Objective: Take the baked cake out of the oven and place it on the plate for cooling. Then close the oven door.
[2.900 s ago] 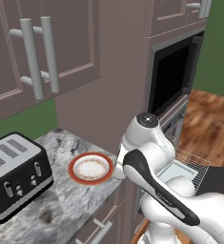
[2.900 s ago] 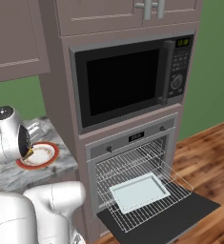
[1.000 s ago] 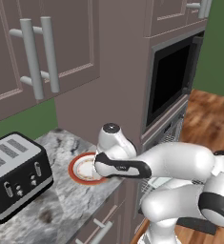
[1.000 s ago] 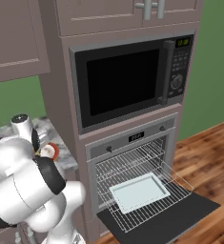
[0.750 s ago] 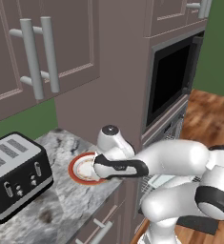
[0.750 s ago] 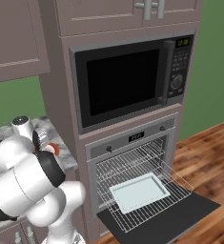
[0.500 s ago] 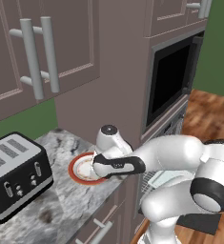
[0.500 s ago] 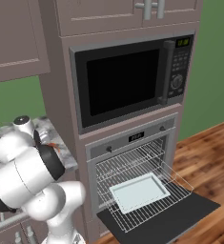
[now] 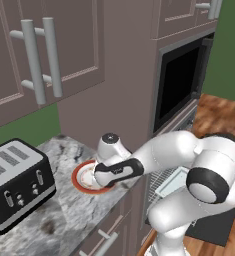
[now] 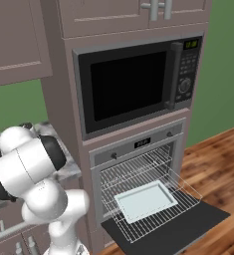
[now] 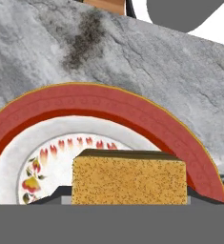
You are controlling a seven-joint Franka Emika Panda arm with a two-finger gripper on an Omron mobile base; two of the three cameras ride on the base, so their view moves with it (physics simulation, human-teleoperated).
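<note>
Item: your hand point(image 9: 100, 176) has come down over the plate point(image 11: 104, 102) on the bench point(image 11: 147, 62), jaws part-open around the cake point(image 11: 128, 181); release, then shut the oven door point(image 10: 175, 230), lying open.

The oven door point(image 10: 180, 229) lies open at the lower right of the frame. A pale baking tray point(image 10: 145, 200) rests on the pulled-out wire rack point(image 10: 138, 184). The microwave point(image 10: 138, 82) is above, at the centre.
</note>
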